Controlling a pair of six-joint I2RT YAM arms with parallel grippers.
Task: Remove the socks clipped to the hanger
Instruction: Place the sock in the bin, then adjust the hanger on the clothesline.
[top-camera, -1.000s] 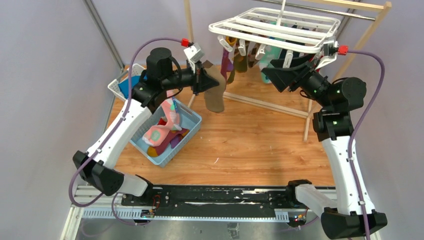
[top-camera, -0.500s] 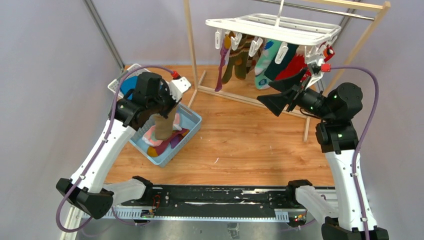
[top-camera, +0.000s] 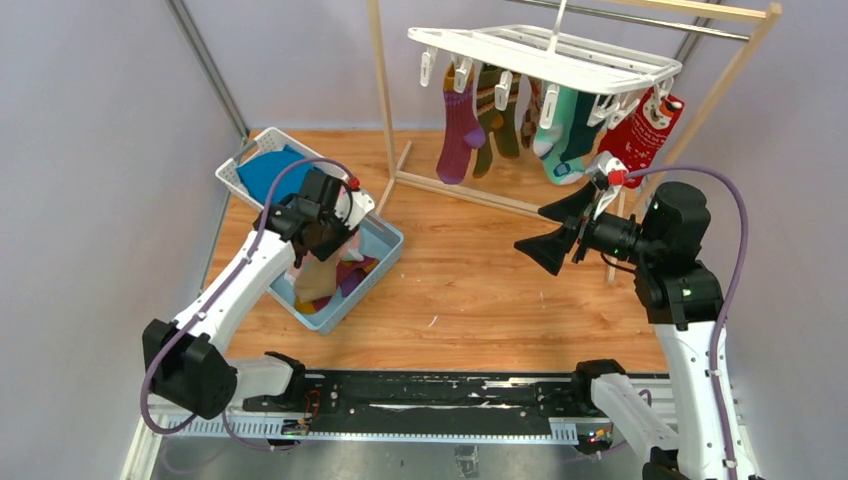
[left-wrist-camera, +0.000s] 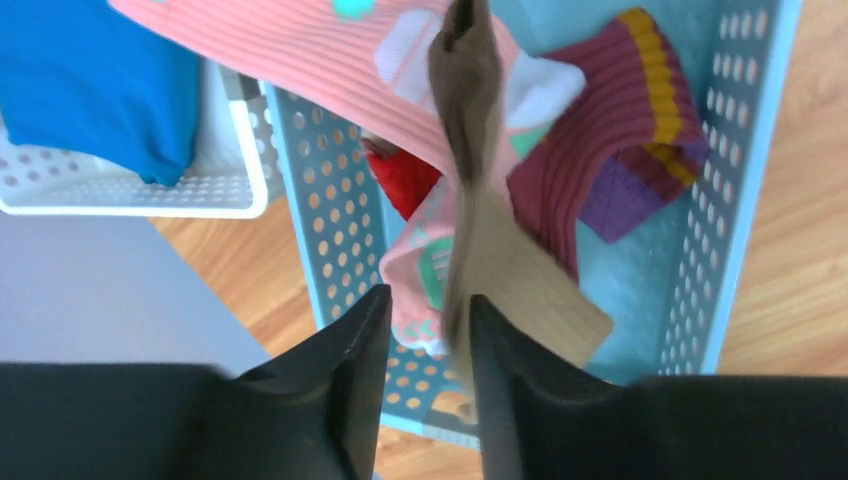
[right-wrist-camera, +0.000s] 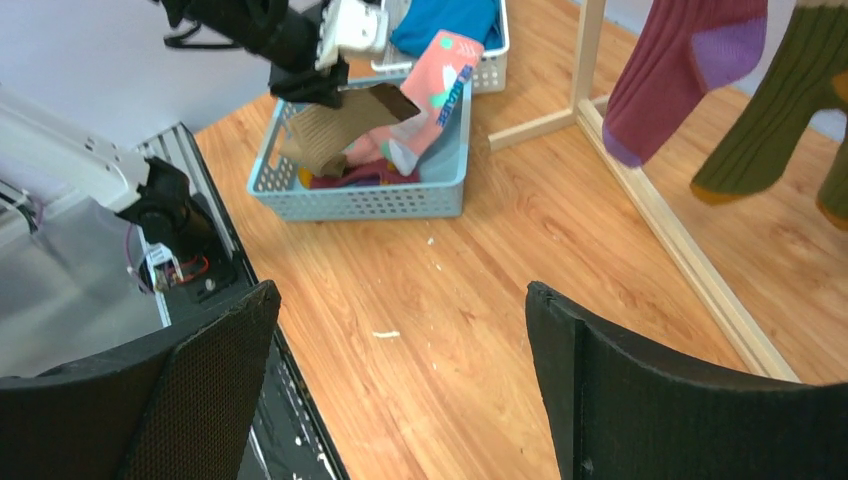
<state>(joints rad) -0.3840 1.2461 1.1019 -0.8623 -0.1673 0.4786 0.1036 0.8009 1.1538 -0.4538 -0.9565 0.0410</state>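
Observation:
The white hanger hangs at the back with socks clipped under it: a purple sock, an olive one, a teal one and a red one. My left gripper is over the blue basket, jaws apart. A brown sock droops from beside the right finger into the basket, loose in the gap of the left gripper. My right gripper hovers wide open and empty over the wooden table, below and in front of the hanger. It shows as the right gripper in its own view.
A pink patterned sock and a maroon sock with yellow stripes lie in the blue basket. Behind it stands a white basket with a blue cloth. The wooden rack pole and its base rail stand behind.
My left arm carried the brown sock from the hanger down over the blue basket and its jaws opened. My right gripper drew back from the hanger, lowered and opened wide. The hanger swung and still hangs tilted.

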